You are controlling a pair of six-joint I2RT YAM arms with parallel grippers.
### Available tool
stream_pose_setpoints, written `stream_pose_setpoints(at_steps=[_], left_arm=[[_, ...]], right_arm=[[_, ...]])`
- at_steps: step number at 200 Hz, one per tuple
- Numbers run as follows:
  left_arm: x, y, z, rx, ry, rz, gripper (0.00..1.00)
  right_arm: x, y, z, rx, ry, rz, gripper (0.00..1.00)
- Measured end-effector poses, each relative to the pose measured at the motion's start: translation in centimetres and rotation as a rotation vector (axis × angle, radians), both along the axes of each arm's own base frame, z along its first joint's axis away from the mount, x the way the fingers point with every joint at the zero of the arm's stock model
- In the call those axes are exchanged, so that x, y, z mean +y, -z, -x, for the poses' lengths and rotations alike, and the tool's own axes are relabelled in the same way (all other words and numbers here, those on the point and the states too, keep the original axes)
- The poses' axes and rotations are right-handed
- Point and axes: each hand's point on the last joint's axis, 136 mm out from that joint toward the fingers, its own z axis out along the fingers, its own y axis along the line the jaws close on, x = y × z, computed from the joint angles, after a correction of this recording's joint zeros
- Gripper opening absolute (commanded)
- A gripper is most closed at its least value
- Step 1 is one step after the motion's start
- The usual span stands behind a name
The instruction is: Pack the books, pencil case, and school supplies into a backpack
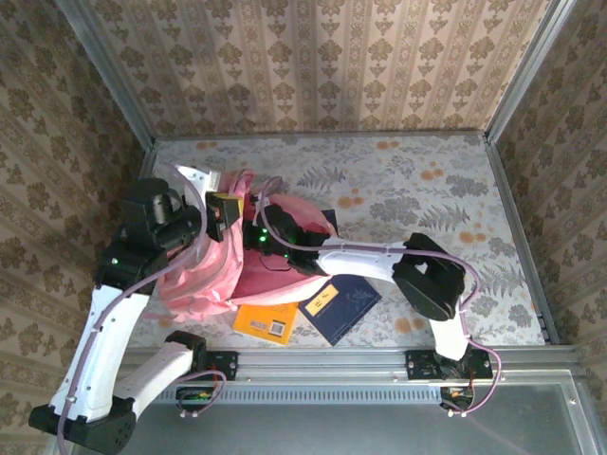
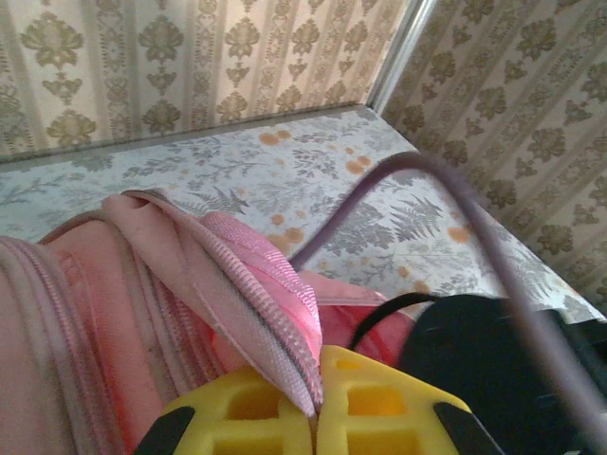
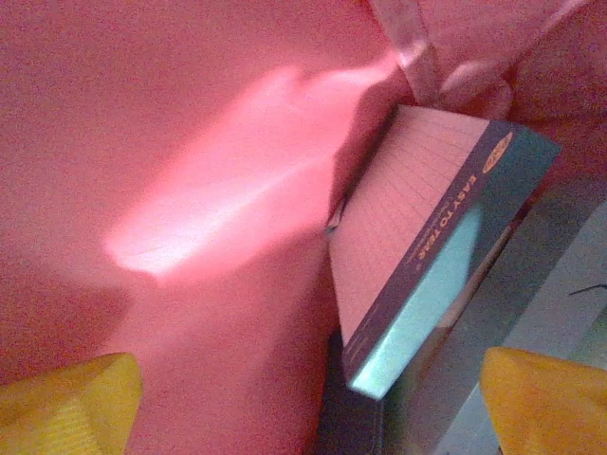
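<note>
Backpack: one, pink, centre-left on table

Backpack of soft woven fabric with a ribbed rim, on floral table. Inside: one blocky lined pad with a teal spine. Just beside the near edge: two flat books, yellow book, navy book. Left gripper pinched tight on the rim. Right gripper inside, fingers spread wide, holding nothing.

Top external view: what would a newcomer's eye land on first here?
The large pink fabric backpack sits left of centre on the table, both arms meeting at it; the left fingers pinch a fabric edge. Inside, the right fingers stand open near a teal-edged lined notepad. A yellow paperback and navy book lie alongside.
</note>
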Motion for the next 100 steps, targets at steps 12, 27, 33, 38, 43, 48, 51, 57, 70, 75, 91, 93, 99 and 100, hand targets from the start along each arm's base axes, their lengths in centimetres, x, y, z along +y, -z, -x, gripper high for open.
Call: stream_pose_setpoints(at_steps=[12, 27, 33, 38, 43, 48, 51, 57, 70, 75, 91, 93, 99, 100], left_arm=[[0.3, 0.0, -0.1, -0.006, -0.021, -0.007, 0.0], [0.7, 0.0, -0.4, -0.011, -0.045, -0.015, 0.0], [0.8, 0.0, -0.5, -0.012, -0.053, -0.017, 0.0], [0.9, 0.0, -0.5, -0.013, -0.059, -0.019, 0.0], [0.9, 0.0, -0.6, -0.014, -0.065, -0.021, 0.0], [1.0, 0.0, -0.7, -0.015, -0.07, -0.023, 0.0], [1.0, 0.0, -0.7, -0.015, -0.072, -0.024, 0.0], [1.1, 0.0, -0.8, -0.016, -0.078, -0.026, 0.0], [1.3, 0.1, -0.9, -0.016, -0.09, -0.03, 0.0], [1.3, 0.1, -1.0, -0.016, -0.095, -0.032, 0.0], [1.5, 0.4, -1.3, -0.004, -0.11, -0.034, 0.0], [1.5, 0.4, -1.3, -0.003, -0.111, -0.035, 0.0], [1.5, 0.5, -1.6, 0.007, -0.12, -0.033, 0.0], [1.5, 0.5, -1.6, 0.008, -0.121, -0.033, 0.0]], right_arm=[[-1.0, -0.8, 0.3, -0.02, 0.002, 0.002, 0.91], [-2.2, -1.5, 0.6, -0.033, 0.007, 0.008, 0.91], [-2.7, -1.6, 0.6, -0.036, 0.011, 0.018, 0.91], [-3.2, -1.7, 0.6, -0.04, 0.017, 0.026, 0.91], [-3.6, -1.7, 0.5, -0.042, 0.024, 0.037, 0.91], [-4.1, -1.8, 0.5, -0.044, 0.03, 0.047, 0.91], [-4.4, -1.8, 0.4, -0.047, 0.034, 0.054, 0.91], [-5.1, -1.7, 0.4, -0.053, 0.044, 0.07, 0.91], [-6.2, -1.6, 0.5, -0.067, 0.05, 0.102, 0.91], [-6.7, -1.5, 0.6, -0.074, 0.051, 0.119, 0.9], [-8.3, -1.5, 0.9, -0.099, 0.061, 0.16, 0.89], [-8.5, -1.4, 1.0, -0.1, 0.062, 0.167, 0.88], [-9.4, -1.4, 1.1, -0.109, 0.07, 0.18, 0.86], [-9.6, -1.4, 1.2, -0.109, 0.071, 0.182, 0.86]])
